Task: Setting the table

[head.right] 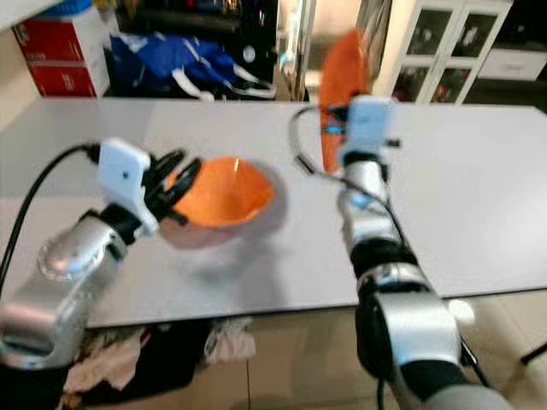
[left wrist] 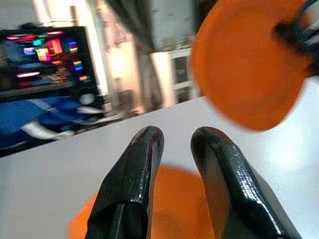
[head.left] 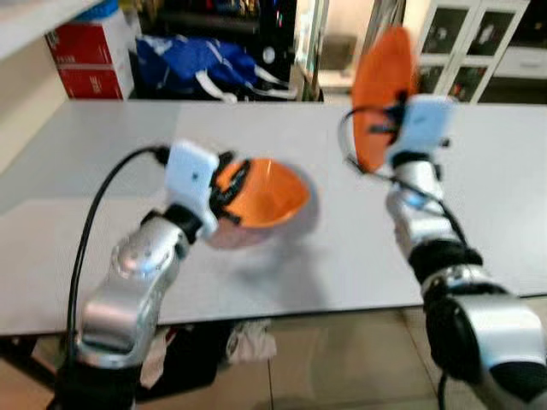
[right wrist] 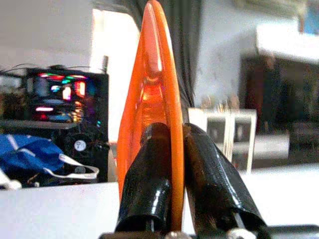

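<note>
Grey desk [head.left: 479,188] spans the room; above it the left pincer [head.left: 224,190] grips an orange bowl [head.left: 269,192] by its rim, arm bent forward. Right pincer [right wrist: 172,164], arm raised, clamps an orange plate [right wrist: 152,99] on edge, seen edge-on in its wrist view.

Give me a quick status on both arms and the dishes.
Left tool shut on orange bowl rim, bowl at the grey table. Right tool shut on orange plate, held upright on edge above the table. Nothing else on the tabletop nearby.
</note>
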Available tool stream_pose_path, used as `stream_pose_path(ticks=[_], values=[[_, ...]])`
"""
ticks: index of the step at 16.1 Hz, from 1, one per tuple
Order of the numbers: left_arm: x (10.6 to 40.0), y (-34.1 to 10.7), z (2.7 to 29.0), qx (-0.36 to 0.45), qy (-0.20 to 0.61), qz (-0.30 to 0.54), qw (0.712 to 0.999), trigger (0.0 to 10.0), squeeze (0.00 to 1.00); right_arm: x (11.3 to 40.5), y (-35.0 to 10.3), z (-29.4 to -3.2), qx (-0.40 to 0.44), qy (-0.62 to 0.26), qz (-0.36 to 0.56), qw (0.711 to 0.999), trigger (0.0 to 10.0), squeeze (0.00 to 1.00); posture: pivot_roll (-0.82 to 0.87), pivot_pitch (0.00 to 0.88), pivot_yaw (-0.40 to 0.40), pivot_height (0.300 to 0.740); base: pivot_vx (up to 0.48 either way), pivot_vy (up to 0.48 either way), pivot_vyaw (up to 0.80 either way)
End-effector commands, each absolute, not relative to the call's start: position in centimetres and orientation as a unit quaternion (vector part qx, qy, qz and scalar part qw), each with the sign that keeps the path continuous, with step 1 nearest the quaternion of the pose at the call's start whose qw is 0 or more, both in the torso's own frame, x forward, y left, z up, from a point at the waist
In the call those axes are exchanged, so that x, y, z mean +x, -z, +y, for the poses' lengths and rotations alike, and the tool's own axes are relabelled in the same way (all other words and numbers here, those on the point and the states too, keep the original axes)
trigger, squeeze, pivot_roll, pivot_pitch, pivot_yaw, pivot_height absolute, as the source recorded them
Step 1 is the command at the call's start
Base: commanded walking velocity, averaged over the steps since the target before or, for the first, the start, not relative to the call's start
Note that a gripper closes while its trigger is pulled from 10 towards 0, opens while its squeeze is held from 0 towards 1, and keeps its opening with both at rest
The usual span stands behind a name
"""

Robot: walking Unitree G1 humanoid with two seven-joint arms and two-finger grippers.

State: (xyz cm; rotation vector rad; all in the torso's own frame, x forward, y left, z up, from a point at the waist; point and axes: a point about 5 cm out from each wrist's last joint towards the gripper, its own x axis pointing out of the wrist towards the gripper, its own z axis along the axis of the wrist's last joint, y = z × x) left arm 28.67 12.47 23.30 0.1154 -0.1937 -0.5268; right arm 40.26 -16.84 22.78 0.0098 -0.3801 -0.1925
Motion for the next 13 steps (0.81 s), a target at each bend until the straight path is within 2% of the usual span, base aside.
stream_pose_path(ticks=[1, 3, 4, 5, 6, 9, 13], values=[[28.4, -24.1, 12.1, 0.041, 0.281, -0.094, 0.954, 10.0, 0.00, 40.6, -23.8, -17.3, 0.042, 0.097, -0.188, 0.976, 10.0, 0.00, 0.13, 0.000, -0.008, 0.740, 0.000, 0.000, 0.00], [28.1, -25.6, 10.8, -0.022, 0.331, -0.073, 0.941, 10.0, 0.00, 41.1, -21.5, -17.7, 0.135, 0.096, -0.102, 0.981, 10.0, 0.00, 0.15, 0.000, -0.011, 0.740, 0.000, 0.000, 0.00], [27.9, -25.7, 10.7, -0.026, 0.339, -0.061, 0.938, 10.0, 0.00, 41.1, -20.9, -17.7, 0.151, 0.096, -0.085, 0.980, 10.0, 0.00, 0.15, 0.000, -0.011, 0.740, 0.000, 0.000, 0.00], [27.7, -25.6, 10.9, -0.036, 0.346, -0.021, 0.937, 10.0, 0.00, 40.9, -18.8, -17.0, 0.212, 0.082, -0.030, 0.973, 10.0, 0.00, 0.16, 0.000, -0.014, 0.740, 0.000, 0.000, 0.00], [27.6, -25.6, 11.1, -0.043, 0.347, -0.004, 0.937, 10.0, 0.00, 40.8, -17.9, -16.7, 0.233, 0.075, -0.008, 0.970, 10.0, 0.00, 0.16, 0.000, -0.017, 0.740, 0.000, 0.000, 0.00], [27.4, -26.3, 11.1, -0.056, 0.352, 0.012, 0.934, 10.0, 0.00, 40.5, -16.5, -16.7, 0.254, 0.082, 0.020, 0.964, 10.0, 0.00, 0.16, 0.000, -0.023, 0.740, 0.000, 0.000, 0.00], [27.1, -26.7, 11.3, -0.093, 0.346, 0.026, 0.933, 10.0, 0.00, 39.7, -14.8, -18.0, 0.232, 0.115, 0.036, 0.965, 10.0, 0.00, 0.16, 0.000, -0.026, 0.740, 0.000, 0.000, 0.00]])
